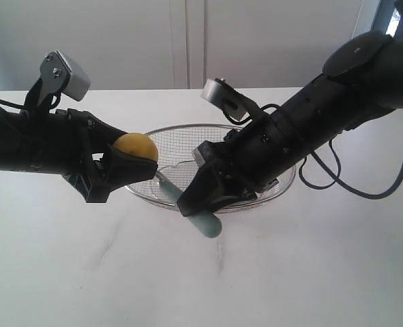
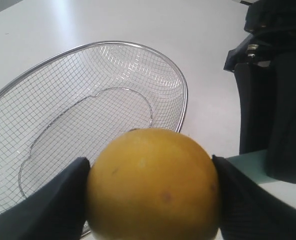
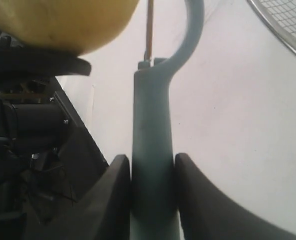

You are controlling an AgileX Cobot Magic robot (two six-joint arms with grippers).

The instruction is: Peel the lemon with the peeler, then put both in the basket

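Note:
My left gripper (image 1: 123, 165) is shut on the yellow lemon (image 1: 136, 146), held above the table just left of the wire basket (image 1: 187, 131). The lemon (image 2: 153, 182) fills the space between both black fingers (image 2: 47, 205). My right gripper (image 1: 196, 197) is shut on the teal peeler (image 1: 206, 224), whose handle end sticks out below the fingers. In the right wrist view the peeler (image 3: 152, 130) runs up from between the fingers (image 3: 112, 200), and its curved head rises beside the lemon (image 3: 62, 22). Any blade contact with the peel is hidden.
The silver mesh basket (image 2: 180, 90) sits on the white table behind both grippers, with nothing in it that I can see. The right arm (image 1: 337, 95) reaches over the basket's right side. A dark cable (image 1: 365, 191) loops down to the right.

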